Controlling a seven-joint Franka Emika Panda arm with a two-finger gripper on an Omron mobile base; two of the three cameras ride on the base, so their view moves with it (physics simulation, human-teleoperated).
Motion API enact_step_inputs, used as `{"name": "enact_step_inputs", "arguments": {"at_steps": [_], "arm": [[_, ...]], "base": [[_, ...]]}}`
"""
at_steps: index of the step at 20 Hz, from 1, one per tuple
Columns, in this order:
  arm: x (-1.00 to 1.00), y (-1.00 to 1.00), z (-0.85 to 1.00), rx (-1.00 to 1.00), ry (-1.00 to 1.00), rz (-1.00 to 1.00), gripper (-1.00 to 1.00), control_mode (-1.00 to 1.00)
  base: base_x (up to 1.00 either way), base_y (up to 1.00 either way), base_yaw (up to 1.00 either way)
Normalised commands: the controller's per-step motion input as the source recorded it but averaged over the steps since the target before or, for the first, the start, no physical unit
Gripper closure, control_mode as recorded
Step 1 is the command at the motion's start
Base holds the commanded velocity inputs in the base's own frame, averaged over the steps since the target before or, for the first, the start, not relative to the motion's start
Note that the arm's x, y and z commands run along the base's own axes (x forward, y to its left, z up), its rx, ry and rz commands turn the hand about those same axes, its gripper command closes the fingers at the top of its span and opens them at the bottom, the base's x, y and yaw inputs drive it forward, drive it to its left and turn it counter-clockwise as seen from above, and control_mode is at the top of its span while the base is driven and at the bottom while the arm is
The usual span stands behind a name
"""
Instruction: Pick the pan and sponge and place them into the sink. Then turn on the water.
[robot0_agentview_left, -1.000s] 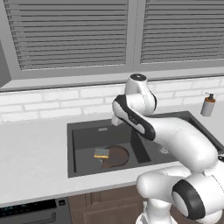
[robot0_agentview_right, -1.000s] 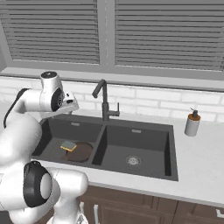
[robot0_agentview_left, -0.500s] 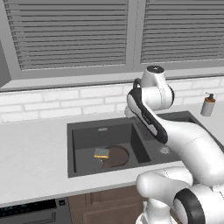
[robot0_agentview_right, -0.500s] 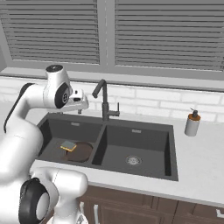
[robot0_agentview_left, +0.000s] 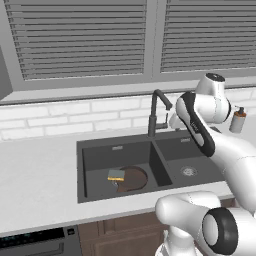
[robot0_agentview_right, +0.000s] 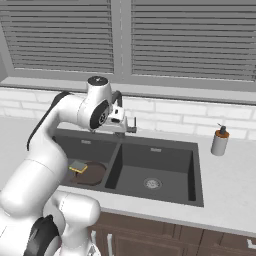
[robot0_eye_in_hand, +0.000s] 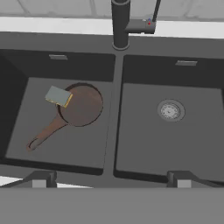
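Hand view: you are holding the spread, empty pincer over the sink; the faucet is standing straight ahead.

Below the claw, the sink looks like matt dark-grey stone or composite, with a shiny ribbed metal drain in the basin to its right. In the basin down to its left, the pan has a dull brown, slightly mottled surface, and the sponge on its rim looks soft and foamy under a flat grey-green top. Ahead of the claw, the faucet is smooth matt black, and the counter around the sink is pale, smooth and unglossed.
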Motion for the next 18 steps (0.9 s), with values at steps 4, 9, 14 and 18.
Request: {"name": "enact_step_inputs", "arguments": {"at_steps": [4,9,14,18], "arm": [[0.31,-0.93,-0.01,0.22,0.12,0.0,-1.0,-1.0],[0.4,-0.73,-0.27,0.29,0.03,0.0,-1.0,-1.0],[0.31,-0.55,-0.41,0.37,0.0,0.0,-1.0,-1.0],[0.08,-0.11,-0.27,0.18,-0.03,0.0,-1.0,-1.0]], "base": [[0.0,0.0,0.0],[0.0,0.0,0.0],[0.0,0.0,0.0],[0.0,0.0,0.0]]}}
